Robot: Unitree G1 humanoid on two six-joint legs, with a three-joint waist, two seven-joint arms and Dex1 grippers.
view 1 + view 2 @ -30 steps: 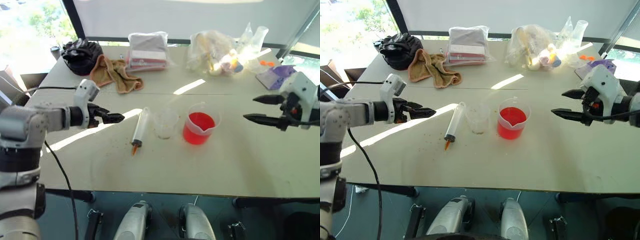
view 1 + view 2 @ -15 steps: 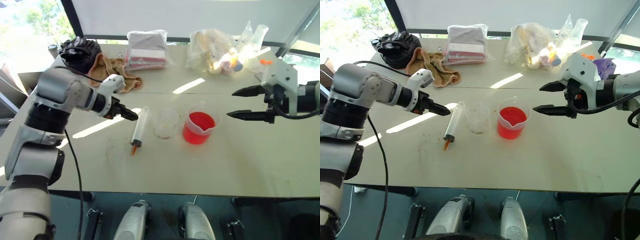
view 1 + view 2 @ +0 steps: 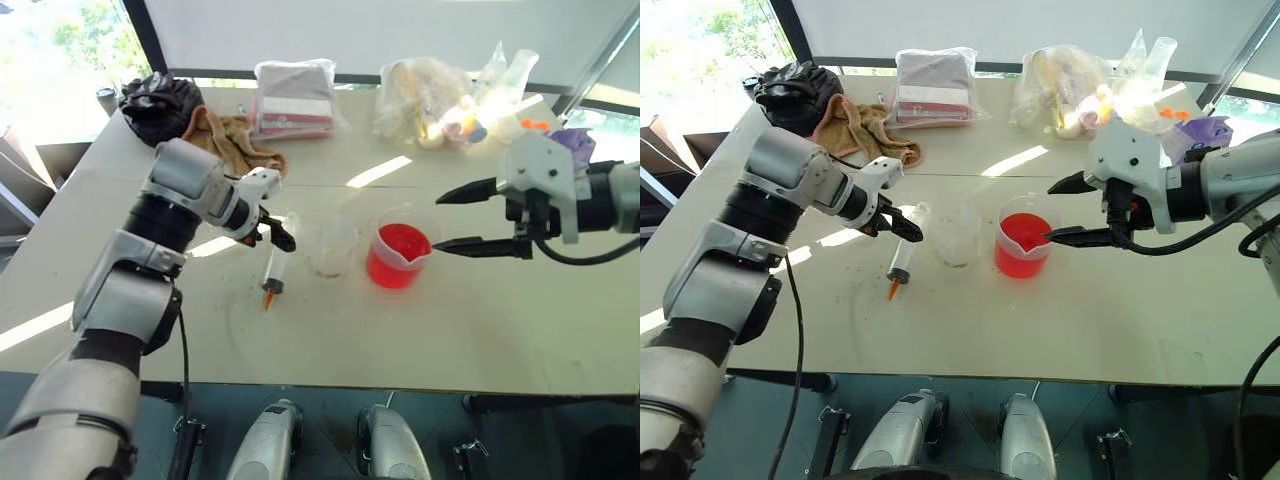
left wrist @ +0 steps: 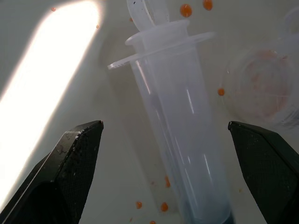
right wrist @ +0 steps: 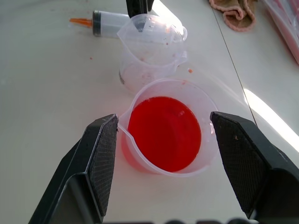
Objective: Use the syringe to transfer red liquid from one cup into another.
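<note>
Left gripper point(image 4: 163, 135) spread wide, straddling the syringe point(image 3: 277, 260), which lies flat on the table point(image 3: 420, 330), not yet gripped. Small cup point(image 3: 331, 246) at its 3 o'clock, red beaker point(image 3: 400, 253) beyond. Right gripper point(image 5: 163, 140) spread, framing the beaker. Pickup step; next, close squarely on the barrel.

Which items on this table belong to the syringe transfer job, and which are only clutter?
In the job: syringe; beaker with red liquid; small clear cup.

Lying about: tan cloth; black bag; wrapped packet; plastic bags of bits; purple item.
</note>
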